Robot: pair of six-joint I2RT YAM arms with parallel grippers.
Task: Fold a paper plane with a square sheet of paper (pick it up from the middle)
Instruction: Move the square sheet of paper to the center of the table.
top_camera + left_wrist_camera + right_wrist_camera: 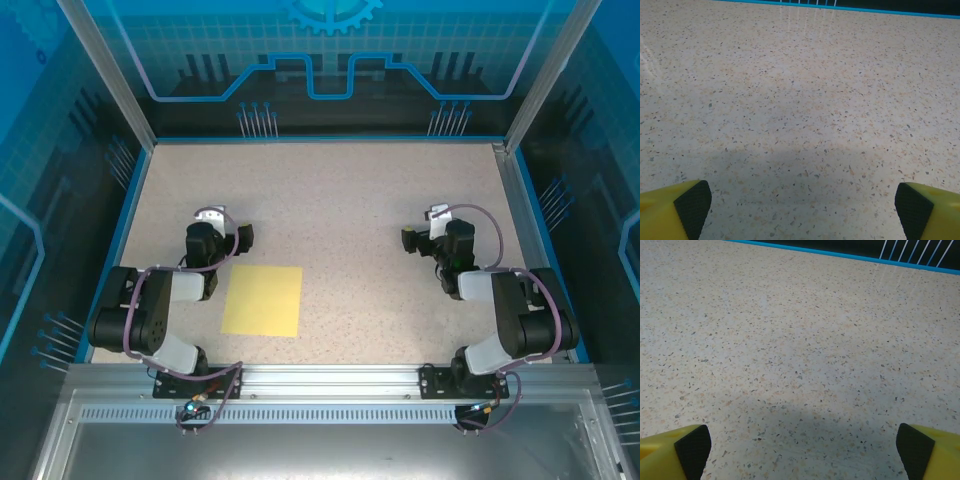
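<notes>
The square sheet of paper (pixel 263 300), plain yellow and flat, lies on the speckled table near the front, just right of my left arm. My left gripper (pixel 228 232) rests folded back at the left, behind and left of the sheet, apart from it. Its yellow fingertips (pixel 690 207) with black pads stand wide apart over bare table, so it is open and empty. My right gripper (pixel 420 232) sits at the right side, far from the sheet. Its fingertips (pixel 912 450) are also spread wide with nothing between them.
The speckled table (pixel 330 210) is bounded by a blue rim (pixel 840 255) at the back and transparent blue walls (pixel 90 120) on the sides. A metal rail (pixel 330 385) carries both arm bases along the near edge.
</notes>
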